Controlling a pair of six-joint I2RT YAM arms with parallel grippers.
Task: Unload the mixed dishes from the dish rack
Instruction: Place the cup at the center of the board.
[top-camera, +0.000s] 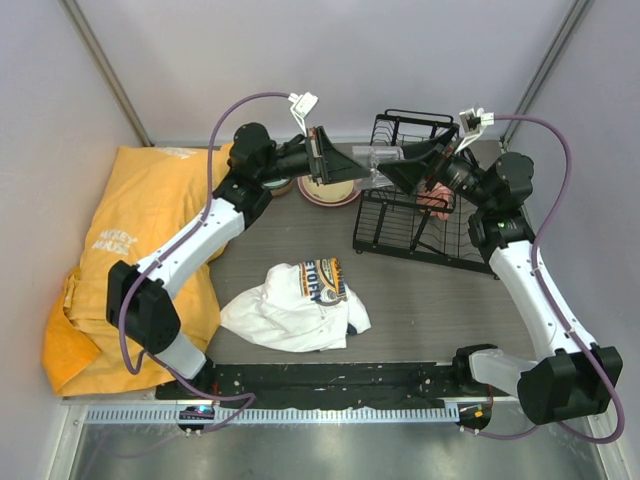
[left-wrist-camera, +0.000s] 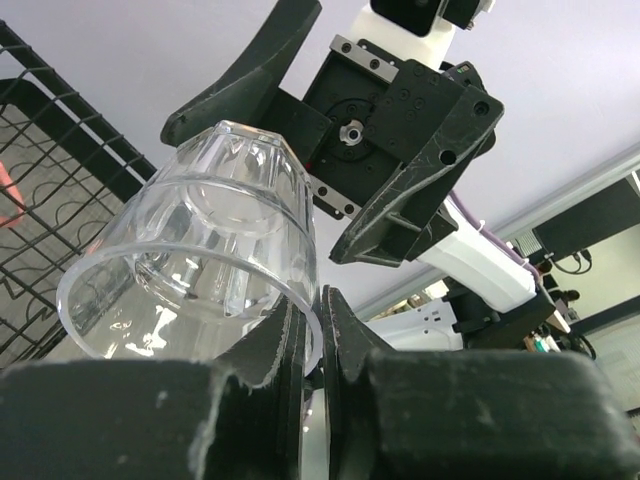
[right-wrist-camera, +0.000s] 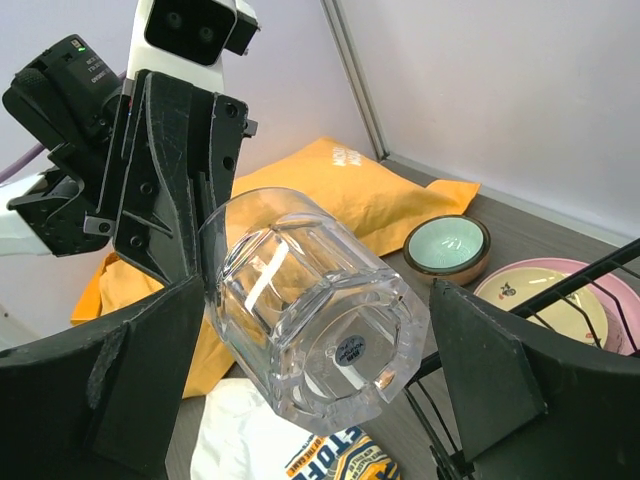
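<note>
Black fingers of the left gripper (left-wrist-camera: 312, 345) press together on the rim of the clear faceted drinking glass (left-wrist-camera: 200, 250), pinching its wall near the lip. That glass hangs in the air between the two arms, over the left edge of the black wire dish rack (top-camera: 420, 215). Either side of its base, the right gripper (right-wrist-camera: 315, 375) stands spread wide, not touching it. On the grey table, a mint-green bowl (right-wrist-camera: 447, 247) sits beside stacked pink and cream plates (right-wrist-camera: 560, 300), near a crumpled white printed T-shirt (top-camera: 295, 305) and orange cloth (top-camera: 130, 260).
</note>
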